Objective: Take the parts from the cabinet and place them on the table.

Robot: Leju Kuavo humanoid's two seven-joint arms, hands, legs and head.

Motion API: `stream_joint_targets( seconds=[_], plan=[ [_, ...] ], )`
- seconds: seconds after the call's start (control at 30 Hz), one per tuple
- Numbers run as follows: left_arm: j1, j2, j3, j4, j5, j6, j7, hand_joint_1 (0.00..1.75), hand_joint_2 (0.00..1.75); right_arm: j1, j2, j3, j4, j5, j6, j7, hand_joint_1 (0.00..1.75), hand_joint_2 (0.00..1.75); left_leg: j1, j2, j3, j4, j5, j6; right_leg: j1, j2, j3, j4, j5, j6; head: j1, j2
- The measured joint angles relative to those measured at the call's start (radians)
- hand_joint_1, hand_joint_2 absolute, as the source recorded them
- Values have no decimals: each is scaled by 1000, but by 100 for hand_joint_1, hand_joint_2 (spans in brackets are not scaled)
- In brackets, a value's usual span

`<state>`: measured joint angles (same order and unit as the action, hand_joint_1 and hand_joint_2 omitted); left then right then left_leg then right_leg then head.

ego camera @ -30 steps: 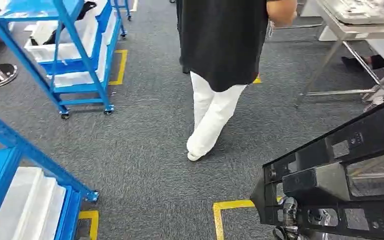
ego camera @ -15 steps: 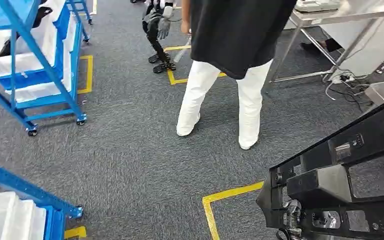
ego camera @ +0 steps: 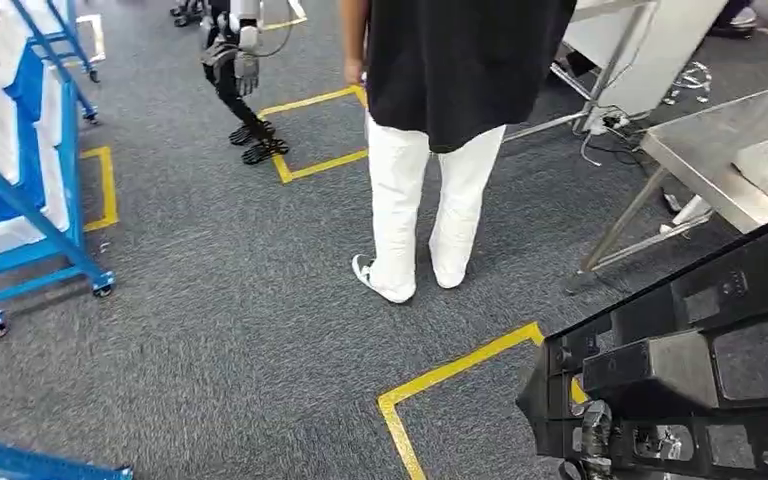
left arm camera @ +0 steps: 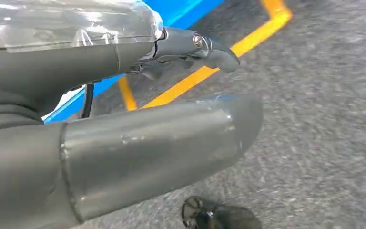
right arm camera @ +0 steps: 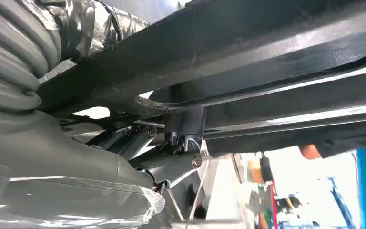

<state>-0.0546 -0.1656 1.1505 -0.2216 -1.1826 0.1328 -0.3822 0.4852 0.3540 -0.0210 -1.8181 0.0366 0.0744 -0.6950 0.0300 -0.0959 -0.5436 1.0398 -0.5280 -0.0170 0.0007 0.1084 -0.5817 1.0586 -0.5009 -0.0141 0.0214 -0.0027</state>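
in the head view, a large black frame part (ego camera: 700,380) is carried low at the robot's right, with the right hand (ego camera: 592,432) glimpsed under its near edge. since a second ago the whole scene has swung: the blue racks (ego camera: 20,190) have slid off to the left, and a steel table (ego camera: 730,160) has come further into sight at the right, so the camera is judged to have turned toward the drop-off. a person in white trousers (ego camera: 425,200) stands between the robot and the table, and another robot (ego camera: 235,80) is seen further back. in the left wrist view, the left hand (left arm camera: 138,119) hangs over grey carpet with nothing held, its fingers lying apart. in the right wrist view, the part (right arm camera: 267,71) is gripped from below by dark fingers (right arm camera: 183,131). carrying is judged underway; placing is not yet done.
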Motion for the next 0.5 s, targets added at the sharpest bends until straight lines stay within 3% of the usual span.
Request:
stream_joint_targets(
  seconds=[0.1, 0.13, 0.17, 0.2, 0.23, 0.27, 0.3, 0.33, 0.37, 0.43, 0.47, 0.5],
  plan=[
    [-1, 0, 0, 0, -1, -2, 0, 0, 0, 5, 0, -2, 0, 3, -2, 0, 175, 175, -8, 36, 1, 4, 4, 19, -7, 33, -11, -10, 12, 18, -1, 0],
    [-2, -2, 0, 0, -1, -2, 0, 0, 0, 5, 0, -2, 0, 3, -2, 0, 175, 175, 1, 51, 3, -8, 11, 29, -6, 35, -14, -5, 9, 20, -1, 0],
    [-4, 0, 0, 0, -2, -3, 0, 0, 0, 7, 0, -2, 0, 4, -4, -1, 175, 175, -1, 61, 7, -13, 12, 34, 1, -35, -21, 16, -5, 24, 0, 0],
    [-3, 0, 0, 0, -2, -3, 0, 0, 0, 3, 0, -2, 0, 5, -4, -1, 175, 175, -3, 75, 8, -14, 12, 39, 0, -77, -48, 69, -38, 29, 2, 0],
    [-1, 0, 0, 0, -2, -3, 0, 0, 0, 1, 0, -2, 0, 6, -4, 0, 175, 175, -6, 89, 8, -14, 10, 41, -3, -95, -86, 142, -75, 34, 2, 0],
    [1, 0, 0, 0, -2, -5, 0, 0, 0, 1, 0, -2, 0, 8, -4, -1, 175, 175, -8, 104, 9, -14, 8, 44, -7, -100, -126, 217, -105, 37, 2, 0],
    [3, 0, 0, 0, -3, -5, 0, 0, 0, 3, 0, -2, 1, 11, -6, 0, 175, 175, -9, 121, 10, -14, 5, 46, -9, -102, -159, 277, -118, 39, 2, 0],
    [3, 0, 0, 0, -3, -5, 0, 0, 0, 4, 0, -2, 2, 13, -9, 0, 175, 175, -10, 131, 11, -14, 3, 45, -10, -103, -168, 287, -110, 40, 2, 0],
    [2, 0, 0, 0, -4, -5, 0, 0, 0, 4, 0, -2, 2, 18, -11, 0, 175, 175, -10, 145, 16, -14, 0, 45, -12, -105, -153, 251, -74, 40, 2, 0],
    [-2, 0, 0, 0, -4, -5, 0, 0, 0, 4, 0, -2, 2, 21, -14, 0, 175, 175, -10, 167, 31, -14, -10, 41, -10, -126, -62, 74, 24, 30, 2, 0],
    [-2, -1, 0, 0, -4, -6, 0, 0, 0, 3, 0, -2, 2, 21, -17, 0, 175, 175, -10, 177, 37, -16, -15, 38, -1, -175, -26, 1, 31, 21, 2, 0],
    [-2, -2, 0, 0, -4, -6, 0, 0, 0, 2, 0, -2, 2, 21, -18, 1, 175, 175, -17, 185, 38, -15, -20, 30, 13, -192, -19, -7, 20, 14, 2, 0]
  ],
)
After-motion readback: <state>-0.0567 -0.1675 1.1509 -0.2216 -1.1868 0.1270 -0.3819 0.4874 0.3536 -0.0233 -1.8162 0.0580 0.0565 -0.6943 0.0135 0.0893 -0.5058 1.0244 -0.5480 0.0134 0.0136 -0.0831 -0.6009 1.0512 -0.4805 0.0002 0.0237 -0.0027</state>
